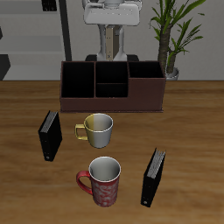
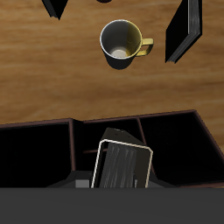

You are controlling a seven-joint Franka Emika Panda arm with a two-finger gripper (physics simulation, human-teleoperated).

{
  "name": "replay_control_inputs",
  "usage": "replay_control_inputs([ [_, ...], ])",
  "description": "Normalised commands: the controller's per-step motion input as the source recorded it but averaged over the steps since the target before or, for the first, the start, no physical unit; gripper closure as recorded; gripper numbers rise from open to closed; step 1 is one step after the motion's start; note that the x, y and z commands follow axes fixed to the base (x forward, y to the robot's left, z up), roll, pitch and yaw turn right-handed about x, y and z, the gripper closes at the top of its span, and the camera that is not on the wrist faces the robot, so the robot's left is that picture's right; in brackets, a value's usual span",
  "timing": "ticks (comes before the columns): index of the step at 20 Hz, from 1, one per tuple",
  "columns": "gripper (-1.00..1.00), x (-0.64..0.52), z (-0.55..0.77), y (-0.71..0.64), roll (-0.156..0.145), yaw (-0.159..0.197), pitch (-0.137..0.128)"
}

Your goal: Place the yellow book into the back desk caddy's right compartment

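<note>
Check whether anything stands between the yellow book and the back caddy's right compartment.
Nothing visible blocks it. The yellow book is at the back desk caddy's middle section. Only a divider wall separates it from the right compartment, which looks open and empty.

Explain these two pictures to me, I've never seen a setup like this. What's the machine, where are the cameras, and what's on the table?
These are computer-simulated pictures, not photos. The white machine at the back is a robot arm. One picture looks at it from the front and above. The other comes from a camera on the arm's wrist, looking straight down.

On the wooden table stand a brown organiser box with several compartments, two black books standing upright, a mug with a yellow handle and a red mug.

In the wrist picture a pale-edged book hangs over the organiser. The arm appears to hold it, though the grip itself is hidden.
</note>
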Motion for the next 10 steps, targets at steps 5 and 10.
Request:
replay_control_inputs([
  [5, 1.00, -0.05, 0.09, 0.47, -0.017, 0.026, 0.014],
  [10, 1.00, 0.02, 0.06, 0.44, 0.018, -0.008, 0.028],
])
